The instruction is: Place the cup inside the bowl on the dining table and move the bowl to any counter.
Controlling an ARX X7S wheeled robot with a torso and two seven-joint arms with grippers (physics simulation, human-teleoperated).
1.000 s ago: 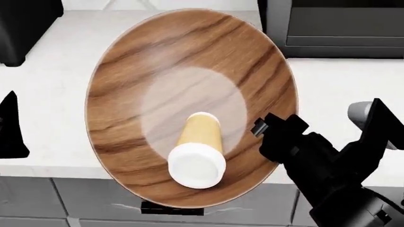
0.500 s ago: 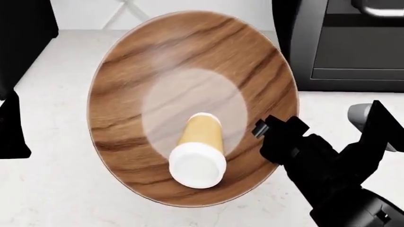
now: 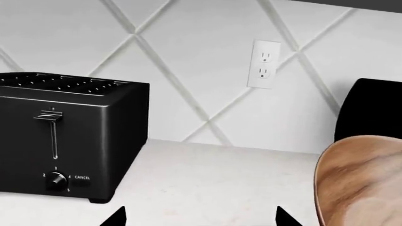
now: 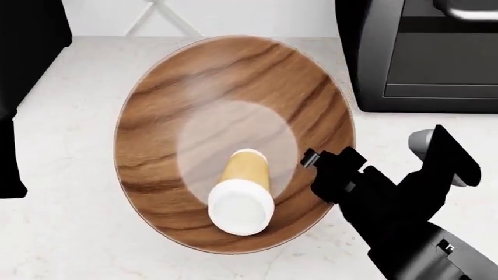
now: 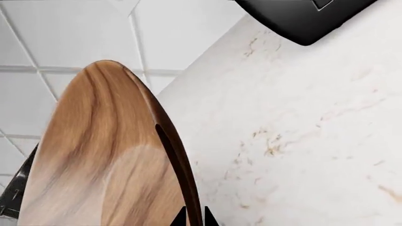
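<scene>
The wooden bowl (image 4: 195, 76) is tilted over the marbled counter (image 4: 62, 233). The tan cup (image 4: 244, 175) lies on its side inside it, white lid toward me. My right gripper (image 4: 311, 158) is shut on the bowl's right rim. In the right wrist view, the dark rim of the bowl (image 5: 100, 155) runs between the two fingertips of the right gripper (image 5: 193, 219). My left gripper (image 3: 201, 220) is open over the counter (image 3: 207, 179) with nothing between its fingers, and the bowl (image 3: 358, 179) is off to one side of it. The dining table is out of view.
A black toaster (image 3: 63, 136) stands on the counter against the tiled wall, near a wall outlet (image 3: 265, 64). A black oven-like appliance (image 4: 428, 58) sits at the back right of the counter, close to the bowl. A dark object (image 4: 23, 35) fills the back left corner.
The view has moved forward over the counter, and its front edge has dropped out of sight. The bowl, with the cup in it, and the right gripper have sunk a little toward the counter.
</scene>
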